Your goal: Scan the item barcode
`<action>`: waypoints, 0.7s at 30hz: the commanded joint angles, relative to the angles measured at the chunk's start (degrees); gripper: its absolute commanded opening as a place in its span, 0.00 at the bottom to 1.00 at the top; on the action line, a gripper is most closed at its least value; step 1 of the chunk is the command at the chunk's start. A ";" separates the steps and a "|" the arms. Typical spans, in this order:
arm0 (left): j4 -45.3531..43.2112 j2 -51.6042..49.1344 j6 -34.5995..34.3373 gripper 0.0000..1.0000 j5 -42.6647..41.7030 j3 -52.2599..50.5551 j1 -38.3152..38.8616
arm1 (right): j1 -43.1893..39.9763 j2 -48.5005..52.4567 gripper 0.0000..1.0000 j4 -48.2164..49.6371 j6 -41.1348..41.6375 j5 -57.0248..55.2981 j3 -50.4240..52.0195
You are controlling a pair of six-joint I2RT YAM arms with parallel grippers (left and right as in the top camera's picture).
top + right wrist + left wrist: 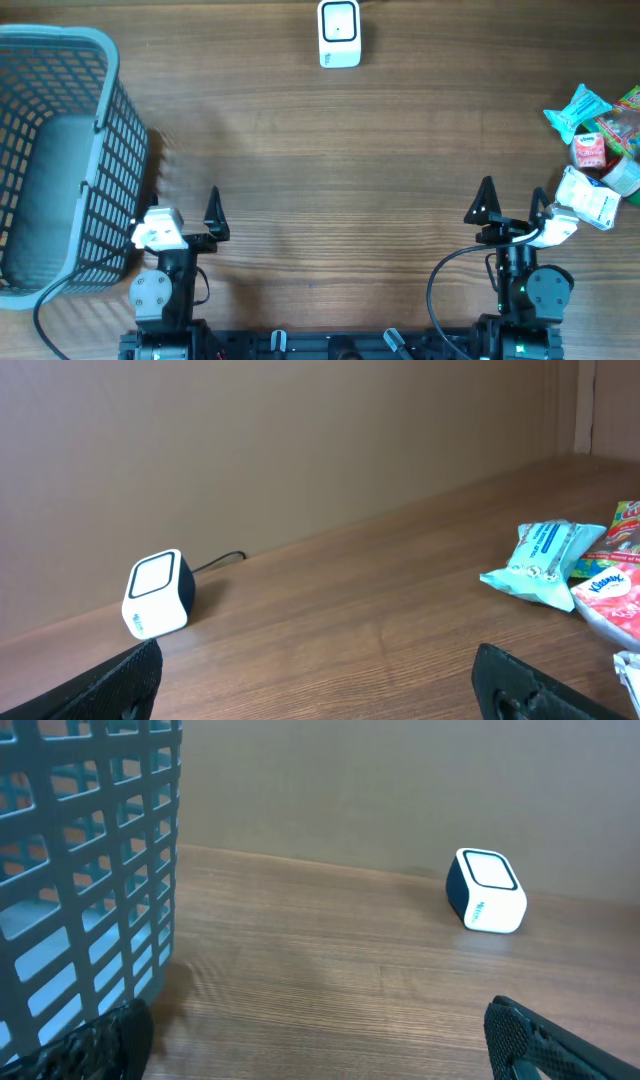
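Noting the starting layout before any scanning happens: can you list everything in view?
basket: one, grey-blue, left edge of the table
barcode scanner: one, white with dark sides, far middle of the table
packets: at least four, teal, red, white and green, piled at the right edge
table: one, brown wood, under everything
left gripper: one, black, open and empty, near edge by the basket
right gripper: one, black, open and empty, near edge by the packets
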State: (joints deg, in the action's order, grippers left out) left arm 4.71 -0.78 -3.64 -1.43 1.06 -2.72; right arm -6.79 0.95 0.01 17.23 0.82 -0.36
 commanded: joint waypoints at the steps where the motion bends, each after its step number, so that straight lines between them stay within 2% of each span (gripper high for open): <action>1: -0.20 0.57 4.55 1.00 -0.66 -0.74 1.66 | 0.24 -0.42 1.00 0.33 -0.59 -0.37 0.07; 21: -0.37 0.57 4.52 1.00 -0.66 -0.74 1.88 | 0.24 -0.39 1.00 0.42 -0.74 -1.20 0.07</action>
State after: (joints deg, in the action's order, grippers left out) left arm 4.67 -0.78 -0.21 -1.45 1.06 -1.13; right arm -6.79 0.95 0.01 17.23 0.78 -0.36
